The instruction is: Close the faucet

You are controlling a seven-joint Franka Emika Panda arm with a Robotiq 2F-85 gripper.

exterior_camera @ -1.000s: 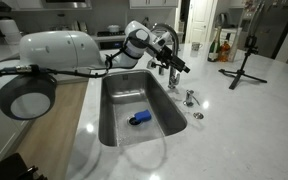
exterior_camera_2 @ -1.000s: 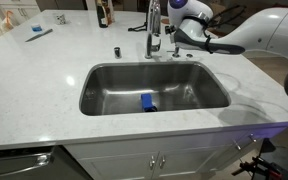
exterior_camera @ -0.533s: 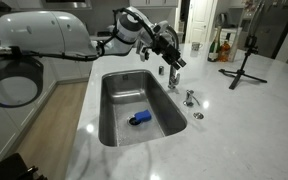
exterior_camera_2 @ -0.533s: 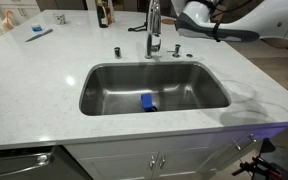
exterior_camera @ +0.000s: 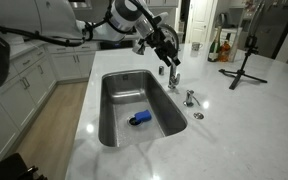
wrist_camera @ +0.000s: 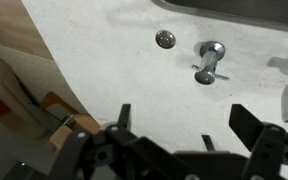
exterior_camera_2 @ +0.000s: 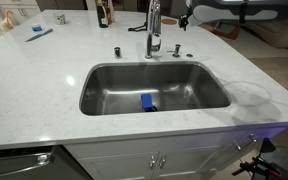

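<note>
Faucet: The tall shiny faucet (exterior_camera_2: pixel 154 28) stands upright on the bench (exterior_camera_2: pixel 44 75). It is at the back edge of the sink (exterior_camera_2: pixel 102 90), near the middle.
Water: I see no water coming out of the spout. A small blue thing (exterior_camera_2: pixel 147 102) lies on the sink bottom.
What changed: A second ago the arm (exterior_camera_2: pixel 229 8) was a little lower and close beside the faucet. Now it has gone up and back. In an exterior view only a bit of it shows, along the top edge.
Jaws: In the wrist view the jaws are wide apart and there is nothing between them.
What the jaws look at: They look down on bare bench. A little round fitting (wrist_camera: pixel 165 39) and a low chrome knob (wrist_camera: pixel 210 60) are farther off.
Touching: The jaws are not holding the faucet. In one exterior view they hang up near its top. I cannot tell how close they are.
What it means: I think the push on the faucet is over and the arm is backing off. With no water showing, the job looks done or almost done.
Not sure: The handle is too small to see which way it points.
Next: I think the arm only needs to stay off the tall spout as it moves away.
</note>
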